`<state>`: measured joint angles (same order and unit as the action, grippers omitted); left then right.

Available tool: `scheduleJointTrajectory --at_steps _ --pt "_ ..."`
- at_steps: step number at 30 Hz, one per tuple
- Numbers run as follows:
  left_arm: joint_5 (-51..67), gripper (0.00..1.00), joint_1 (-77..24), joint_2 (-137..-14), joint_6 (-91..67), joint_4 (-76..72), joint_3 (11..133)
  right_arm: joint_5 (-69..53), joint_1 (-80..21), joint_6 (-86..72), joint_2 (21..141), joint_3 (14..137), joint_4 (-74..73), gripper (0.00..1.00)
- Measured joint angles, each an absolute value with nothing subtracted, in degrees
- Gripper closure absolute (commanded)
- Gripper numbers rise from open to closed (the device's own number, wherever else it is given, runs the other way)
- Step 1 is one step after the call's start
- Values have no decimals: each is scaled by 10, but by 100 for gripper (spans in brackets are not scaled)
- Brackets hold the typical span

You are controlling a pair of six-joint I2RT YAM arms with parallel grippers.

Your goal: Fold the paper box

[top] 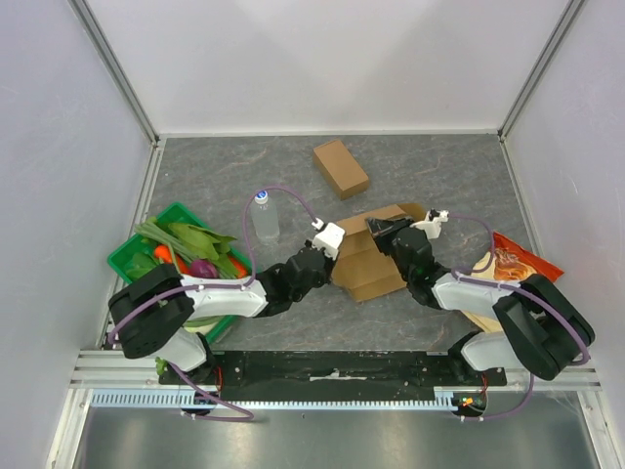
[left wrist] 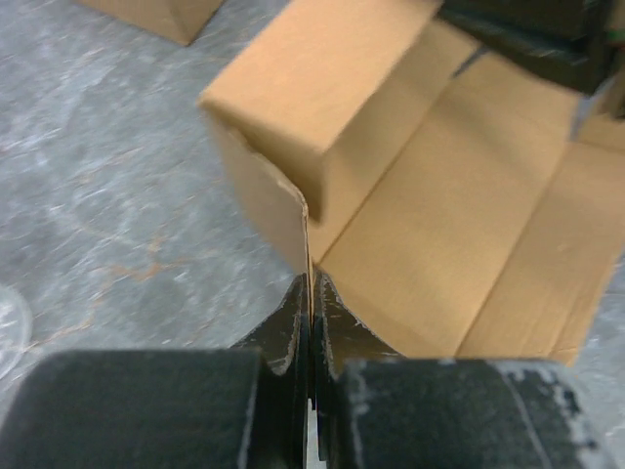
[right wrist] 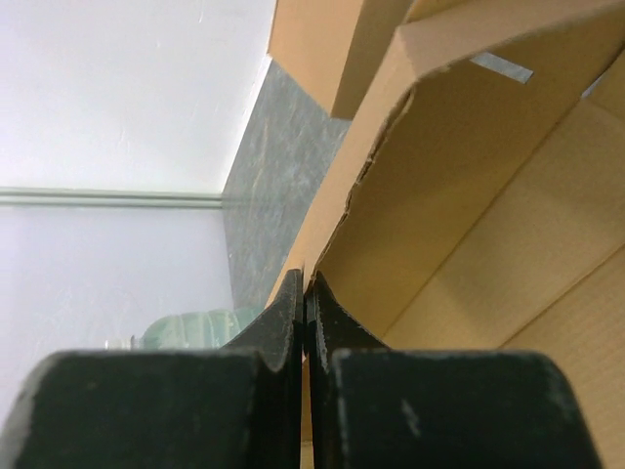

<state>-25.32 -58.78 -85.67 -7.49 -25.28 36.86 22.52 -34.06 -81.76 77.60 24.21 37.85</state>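
Now, half-folded paper box (top: 359, 271), L jaws pinching a flap edge, R jaws pinching another cardboard edge.

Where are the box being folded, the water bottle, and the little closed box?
box being folded (top: 363, 269), overhead view, on its flat front panel.
water bottle (top: 264, 223), overhead view, on its clear body.
little closed box (top: 341, 168), overhead view, on its top face.
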Motion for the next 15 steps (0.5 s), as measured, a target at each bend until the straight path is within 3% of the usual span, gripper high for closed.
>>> scheduleJointTrajectory --at_steps 7,10,14,15 --pt "-223 98 -601 -929 -104 -347 369 217 -354 -856 797 232 418 100" --pt "-224 94 -602 -945 -112 -352 372 218 -354 -872 800 212 426 100" --pt "-231 64 -604 -953 -127 -322 397 224 -353 -884 799 201 432 100" --pt "-232 60 -604 -953 -133 -311 407 224 -353 -887 799 200 432 100"
